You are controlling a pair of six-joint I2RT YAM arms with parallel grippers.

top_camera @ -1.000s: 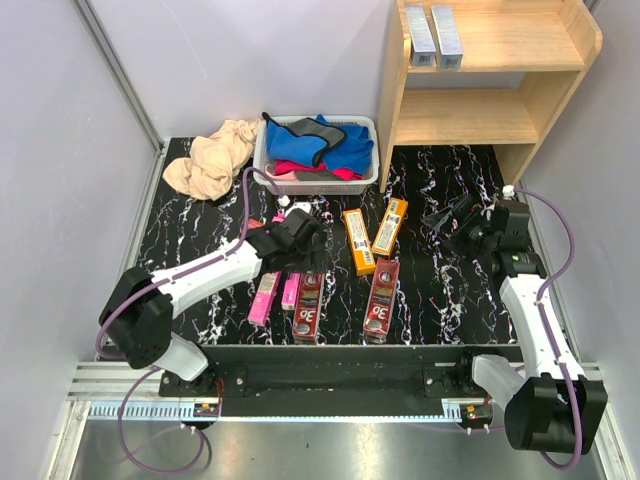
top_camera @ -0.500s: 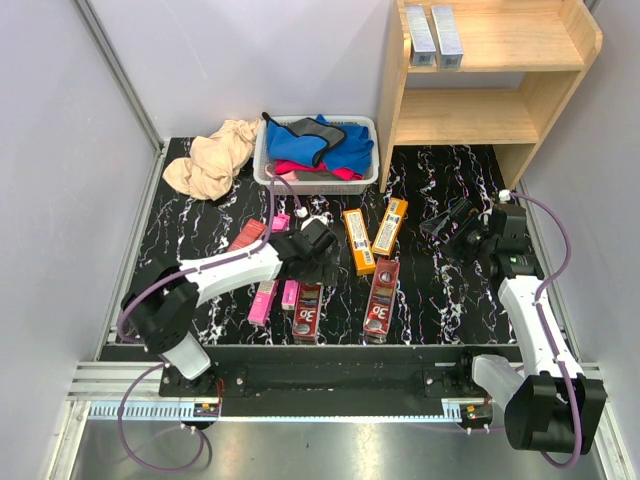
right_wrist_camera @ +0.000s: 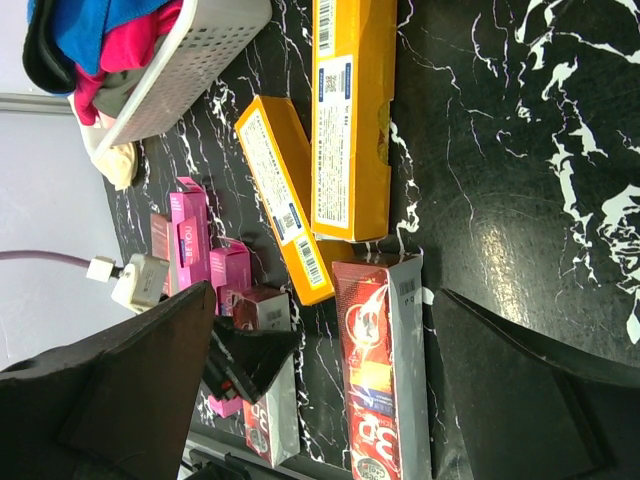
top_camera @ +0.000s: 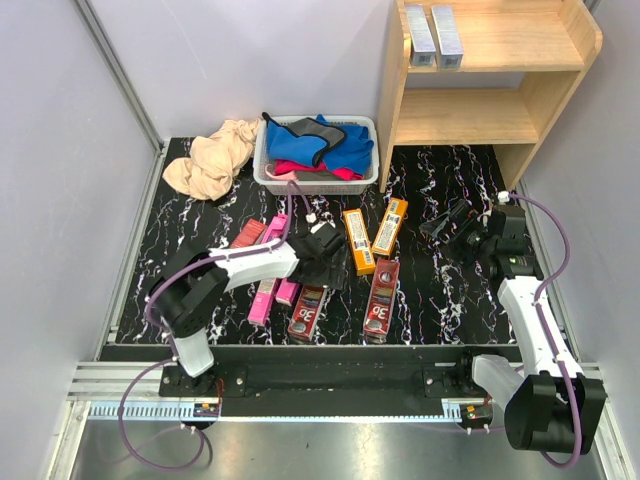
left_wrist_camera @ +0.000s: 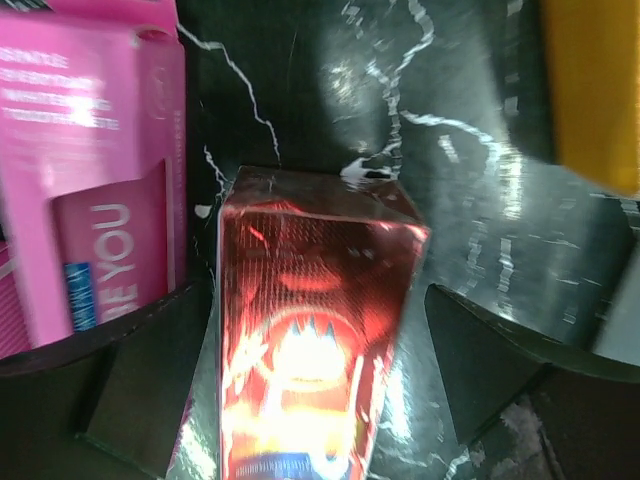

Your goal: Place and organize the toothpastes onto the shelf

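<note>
Left fingers now straddle dark red toothpaste on near-left worktop, having slid right; box skewed, clamp unclear. Right fingers wide open, empty. Pick looks imminent; shelf far right.

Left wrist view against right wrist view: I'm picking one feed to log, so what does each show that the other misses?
Only the left wrist: readable "BE YOU" lettering on a pink box. Only the right wrist: the white basket of cloths, two whole orange-yellow boxes, a second red 3D box. Both: the dark red box straddled by the left end effector, on the black marbled table.
</note>
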